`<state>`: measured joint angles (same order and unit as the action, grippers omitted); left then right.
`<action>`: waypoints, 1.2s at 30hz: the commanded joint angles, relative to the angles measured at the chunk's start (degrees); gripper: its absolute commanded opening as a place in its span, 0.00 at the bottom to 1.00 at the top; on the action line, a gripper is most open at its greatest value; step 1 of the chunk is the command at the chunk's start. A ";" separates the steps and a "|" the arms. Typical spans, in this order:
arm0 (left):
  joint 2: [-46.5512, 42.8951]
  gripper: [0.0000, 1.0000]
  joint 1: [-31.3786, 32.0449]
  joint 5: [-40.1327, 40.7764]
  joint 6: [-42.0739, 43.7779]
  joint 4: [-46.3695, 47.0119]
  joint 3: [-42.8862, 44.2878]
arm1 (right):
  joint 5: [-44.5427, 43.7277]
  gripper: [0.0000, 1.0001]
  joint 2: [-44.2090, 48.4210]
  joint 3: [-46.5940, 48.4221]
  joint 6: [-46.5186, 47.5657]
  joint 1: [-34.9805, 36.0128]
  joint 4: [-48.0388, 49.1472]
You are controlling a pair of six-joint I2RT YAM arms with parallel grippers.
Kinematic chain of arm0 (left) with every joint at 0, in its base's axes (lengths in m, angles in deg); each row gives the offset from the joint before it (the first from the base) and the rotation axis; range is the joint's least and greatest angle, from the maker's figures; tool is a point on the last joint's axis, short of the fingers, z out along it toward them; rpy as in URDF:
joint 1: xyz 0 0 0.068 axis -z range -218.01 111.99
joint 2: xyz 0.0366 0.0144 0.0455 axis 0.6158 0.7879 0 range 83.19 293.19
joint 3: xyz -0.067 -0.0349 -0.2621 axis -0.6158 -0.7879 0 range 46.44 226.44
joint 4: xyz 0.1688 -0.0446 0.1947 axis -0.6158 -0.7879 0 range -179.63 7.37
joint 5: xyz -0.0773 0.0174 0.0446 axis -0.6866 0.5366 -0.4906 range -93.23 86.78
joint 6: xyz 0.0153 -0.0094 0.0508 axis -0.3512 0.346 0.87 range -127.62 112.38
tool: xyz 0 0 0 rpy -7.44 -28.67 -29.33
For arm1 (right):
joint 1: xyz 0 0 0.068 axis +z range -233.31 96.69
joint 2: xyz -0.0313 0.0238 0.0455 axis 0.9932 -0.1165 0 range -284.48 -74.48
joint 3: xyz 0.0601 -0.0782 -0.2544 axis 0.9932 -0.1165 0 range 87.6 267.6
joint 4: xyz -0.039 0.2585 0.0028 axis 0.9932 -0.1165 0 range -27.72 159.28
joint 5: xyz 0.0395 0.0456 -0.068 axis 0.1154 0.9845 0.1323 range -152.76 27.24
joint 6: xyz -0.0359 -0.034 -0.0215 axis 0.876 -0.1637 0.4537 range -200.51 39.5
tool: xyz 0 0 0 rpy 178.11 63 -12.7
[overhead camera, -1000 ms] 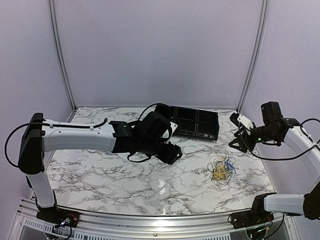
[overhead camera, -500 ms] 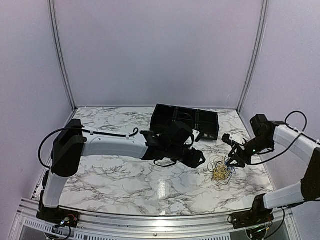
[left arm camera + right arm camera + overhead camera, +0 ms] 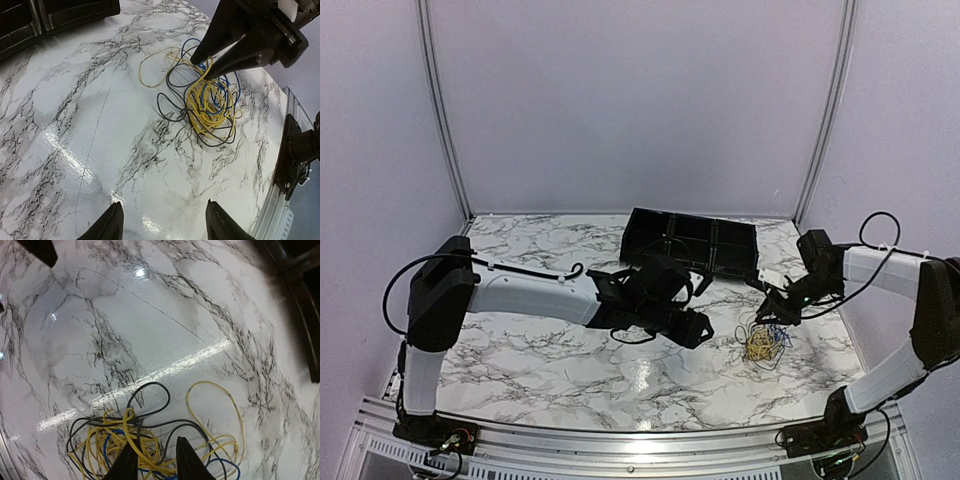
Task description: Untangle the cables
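Observation:
The cables (image 3: 760,343) lie as one tangle of yellow, black and blue wire on the marble table, right of centre. In the left wrist view the cables (image 3: 212,105) spread out with a yellow loop to the left. My right gripper (image 3: 767,318) is down at the tangle's upper edge. Its tips (image 3: 205,70) come together on yellow strands. From the right wrist, the right gripper (image 3: 156,445) stands narrow, with yellow and black wire (image 3: 125,417) running between the fingers. My left gripper (image 3: 695,328) hovers left of the tangle; seen from its own wrist, the left gripper (image 3: 164,205) is open over bare marble.
A black compartment tray (image 3: 695,243) sits at the back of the table, and its edge shows in the left wrist view (image 3: 60,15). The table's front rail (image 3: 295,155) runs well clear of the tangle. The left arm stretches across the table's middle.
My right gripper came down from the right onto the tangle and its jaws closed in. The left arm reached toward the tangle, then drew back slightly to the left.

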<state>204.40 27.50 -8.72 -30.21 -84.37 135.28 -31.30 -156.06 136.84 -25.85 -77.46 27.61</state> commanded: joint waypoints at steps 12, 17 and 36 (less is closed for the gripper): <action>-3.50 0.64 -0.48 4.65 6.07 5.77 0.98 | 16.65 0.00 -2.79 16.64 -5.30 5.92 -5.16; -4.08 0.64 -0.48 13.78 7.73 6.02 2.03 | 20.85 0.00 -3.41 19.53 -1.62 7.67 -10.02; -4.92 0.55 -0.39 6.71 17.89 10.04 3.38 | 24.04 0.05 -7.75 24.45 5.29 9.80 -18.99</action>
<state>199.04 27.09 4.76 -13.52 -76.26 136.75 -7.78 -163.56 158.96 -20.67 -68.31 9.31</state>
